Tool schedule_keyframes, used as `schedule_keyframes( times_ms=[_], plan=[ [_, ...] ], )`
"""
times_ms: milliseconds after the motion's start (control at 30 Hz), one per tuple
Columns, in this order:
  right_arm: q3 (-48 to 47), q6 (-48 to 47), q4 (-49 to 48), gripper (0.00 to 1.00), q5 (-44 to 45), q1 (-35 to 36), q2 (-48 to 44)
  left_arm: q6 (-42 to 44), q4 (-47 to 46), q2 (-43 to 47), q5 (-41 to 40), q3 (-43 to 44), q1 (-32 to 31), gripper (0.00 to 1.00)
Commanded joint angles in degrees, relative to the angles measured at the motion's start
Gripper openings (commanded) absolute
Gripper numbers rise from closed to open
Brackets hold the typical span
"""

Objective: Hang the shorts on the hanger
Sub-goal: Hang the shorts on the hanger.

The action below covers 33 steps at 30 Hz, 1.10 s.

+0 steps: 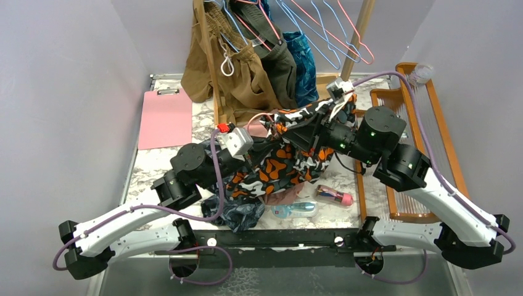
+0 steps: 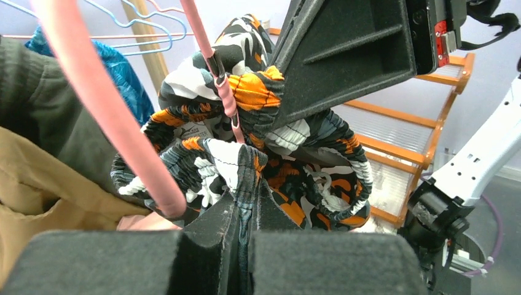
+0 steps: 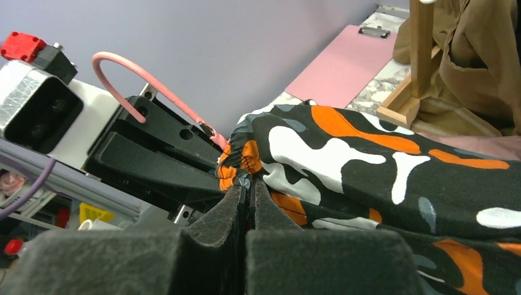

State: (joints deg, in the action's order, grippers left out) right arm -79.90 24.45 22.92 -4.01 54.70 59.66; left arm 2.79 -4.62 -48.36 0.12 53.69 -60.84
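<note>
— Above the marbled table (image 1: 143,168), what are the two arms holding up?

— They are holding dark fabric shorts (image 1: 285,161) printed with orange, white and grey camouflage blobs, hanging between them over the middle.

— How are the tools gripping?

— The left gripper (image 2: 246,200) is pinching the gathered waistband tight. The right gripper (image 3: 249,187) is clamping the waistband's edge. A thin pink wire hanger (image 3: 161,90) is sticking out of the waistband beside the left gripper.

A: How many robot arms?
B: Two, white and black: the left arm (image 1: 123,225) and the right arm (image 1: 450,203).
A: Shorts and hangers in hand?
B: One pair of dark orange-white-grey camouflage fabric shorts (image 1: 280,166), one thin pink wire hanger (image 2: 225,95).
A: Hanging clothes?
B: Three: a brown cloth garment (image 1: 231,68), a dark olive garment (image 1: 280,65), a teal-blue garment (image 1: 303,58). One flat pink clipboard (image 1: 165,117).
</note>
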Motion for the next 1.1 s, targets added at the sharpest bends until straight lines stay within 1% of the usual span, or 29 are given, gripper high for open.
schedule_keyframes(
  times_ms=[0,167,333,467,600,800,933,1067],
  plan=[
    [1.4,3.1,1.3,0.01,4.2,0.3,0.2,-1.4,-4.2,-0.3,6.8,-0.4,-0.9,0.00],
    [4.6,4.6,7.2,0.01,10.2,0.3,-0.4,-2.2,-4.9,1.3,5.5,-3.2,-0.9,0.00],
    [4.2,2.2,13.2,0.01,14.6,0.3,0.1,-3.2,-7.8,1.7,3.4,-7.3,-0.8,0.00],
    [2.6,-1.2,17.4,0.01,20.4,0.3,0.5,-3.9,-10.1,0.4,2.0,-10.1,-0.9,0.00],
    [1.8,-5.3,19.5,0.01,25.0,0.3,1.0,-4.6,-12.0,-1.3,0.6,-12.4,-0.9,0.00],
    [4.2,-10.5,19.7,0.01,33.3,0.3,1.7,-5.0,-13.0,-3.9,-0.3,-13.4,-0.8,0.00],
    [0.2,-13.5,20.0,0.01,37.1,0.3,2.0,-5.1,-13.5,-4.3,-0.2,-12.7,-0.7,0.00],
    [-8.8,-16.8,21.4,0.01,40.6,0.3,4.4,-5.2,-13.6,-4.7,0.1,-10.3,-0.7,0.00]
  ],
)
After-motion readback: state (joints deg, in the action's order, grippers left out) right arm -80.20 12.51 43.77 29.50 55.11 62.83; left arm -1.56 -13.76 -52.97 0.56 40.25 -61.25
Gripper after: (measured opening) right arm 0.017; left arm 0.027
